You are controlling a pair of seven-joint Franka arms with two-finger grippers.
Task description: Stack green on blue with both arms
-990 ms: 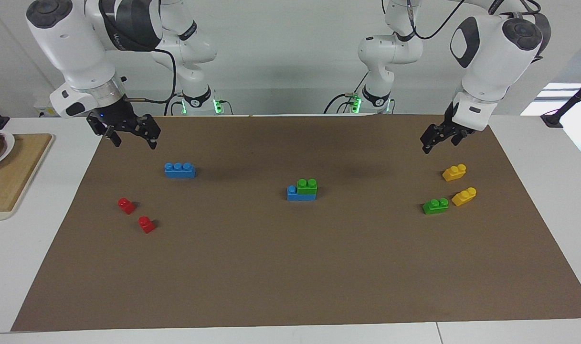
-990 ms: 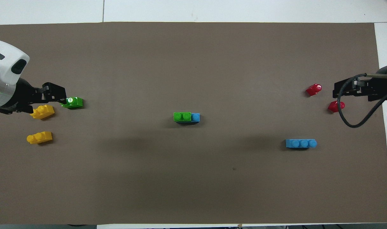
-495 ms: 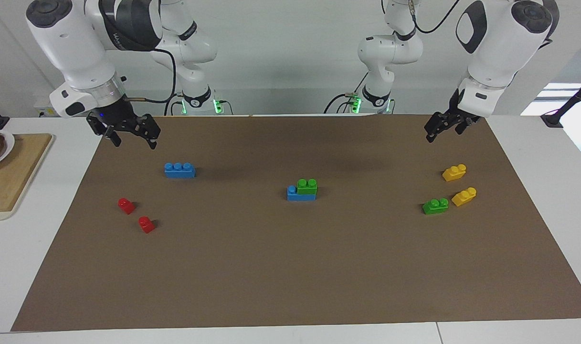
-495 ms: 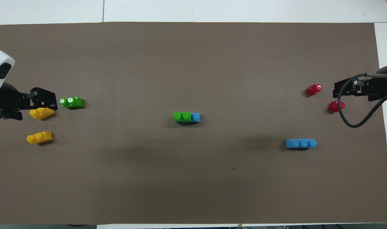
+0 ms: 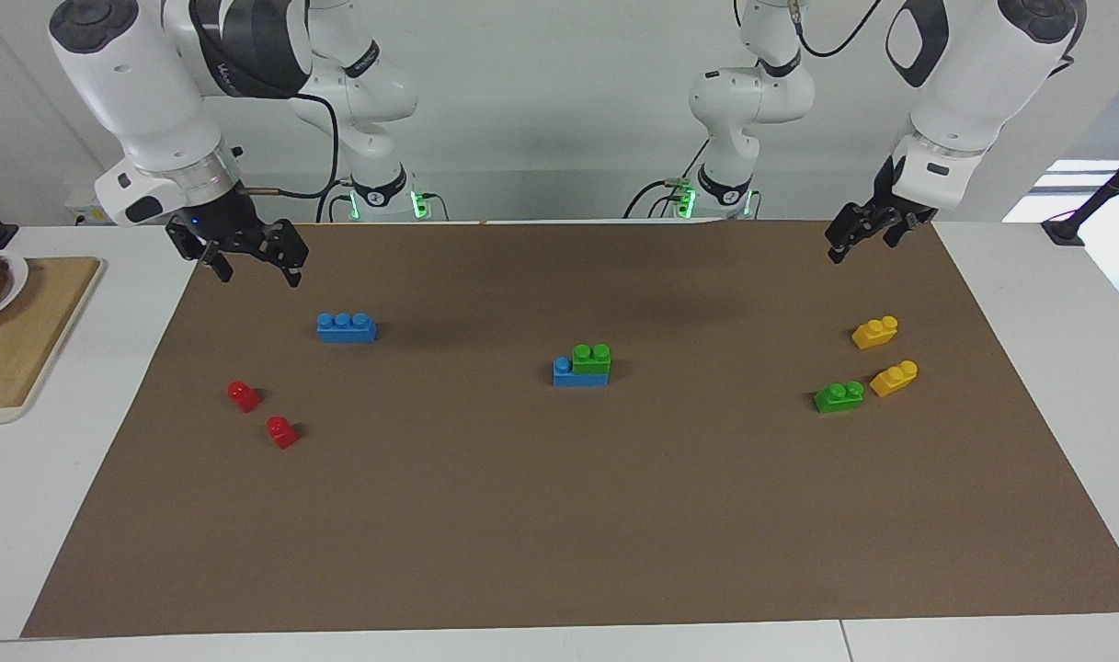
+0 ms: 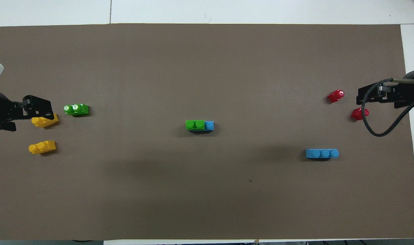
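A green two-stud brick (image 5: 592,358) sits on a blue brick (image 5: 564,372) at the mat's middle, covering two studs and leaving one blue stud bare; the stack also shows in the overhead view (image 6: 195,125). A second blue brick (image 5: 346,327) lies alone toward the right arm's end. A second green brick (image 5: 839,396) lies toward the left arm's end beside the yellow bricks. My right gripper (image 5: 258,274) hangs open and empty over the mat's edge near the lone blue brick. My left gripper (image 5: 861,246) is open and empty, raised over the mat's corner by its base.
Two yellow bricks (image 5: 875,332) (image 5: 894,378) lie near the loose green brick. Two red bricks (image 5: 244,395) (image 5: 282,431) lie farther from the robots than the lone blue brick. A wooden board (image 5: 26,322) with a plate stands off the brown mat (image 5: 559,515) at the right arm's end.
My left gripper has risen and drawn back toward its base, away from the loose green brick. The right arm and all bricks have stayed still.
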